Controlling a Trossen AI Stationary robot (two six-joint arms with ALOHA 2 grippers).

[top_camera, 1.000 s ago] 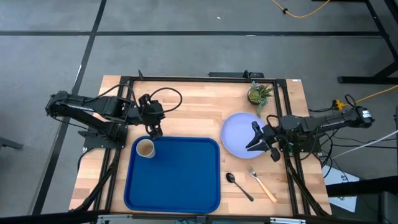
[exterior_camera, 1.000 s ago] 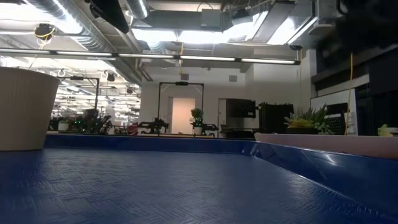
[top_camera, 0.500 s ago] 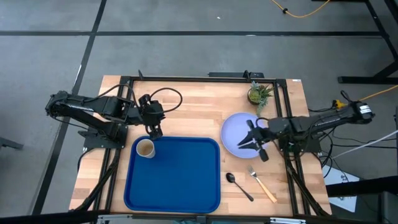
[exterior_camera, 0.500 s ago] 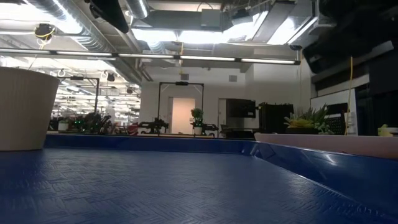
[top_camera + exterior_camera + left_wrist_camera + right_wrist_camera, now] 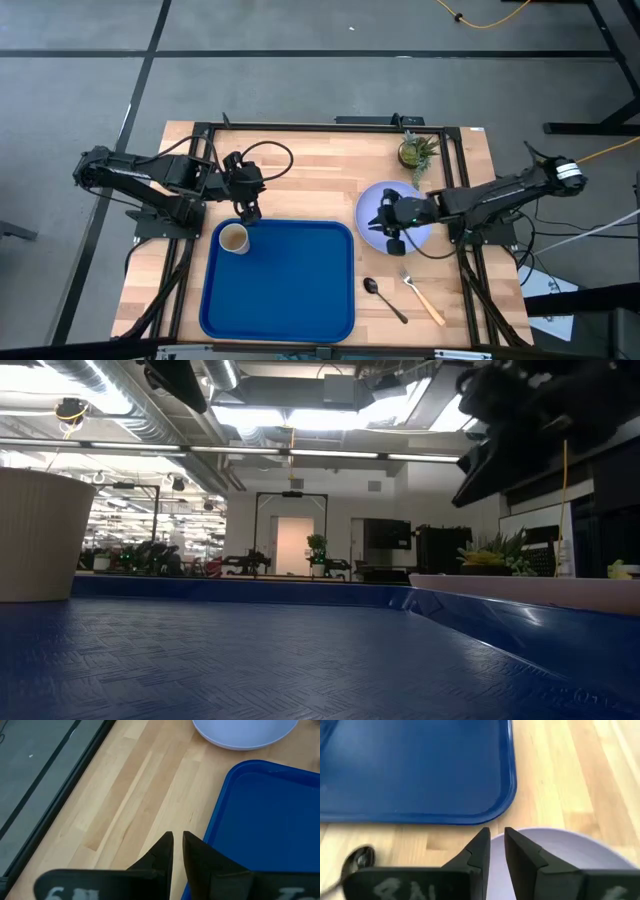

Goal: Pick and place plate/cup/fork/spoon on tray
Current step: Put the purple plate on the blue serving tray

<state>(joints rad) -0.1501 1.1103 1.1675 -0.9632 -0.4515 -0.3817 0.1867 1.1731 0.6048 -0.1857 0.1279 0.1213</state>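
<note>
The blue tray [image 5: 280, 285] lies on the near middle of the table. The tan cup [image 5: 233, 238] stands upright in its far left corner and also shows in the low view [image 5: 35, 535]. The lavender-white plate [image 5: 405, 205] lies flat on the table to the right of the tray. The dark spoon [image 5: 383, 297] and the tan-handled fork [image 5: 422, 295] lie on the table near the plate. My right gripper [image 5: 385, 222] is slightly open and hangs above the plate's left part [image 5: 555, 855]; the low view shows it well above the plate. My left gripper [image 5: 245, 208] is shut and waits just beyond the tray's far left corner.
A small pot with a green plant [image 5: 415, 150] stands at the far right, just beyond the plate. Bare wood lies beyond the tray's far rim [image 5: 220, 815] and between the tray and the spoon [image 5: 357, 857]. A black frame runs around the table.
My right gripper has moved toward the table's left edge, from over the plate's right part to over its left part, near the tray. The plate, cup, fork and spoon have stayed where they were.
</note>
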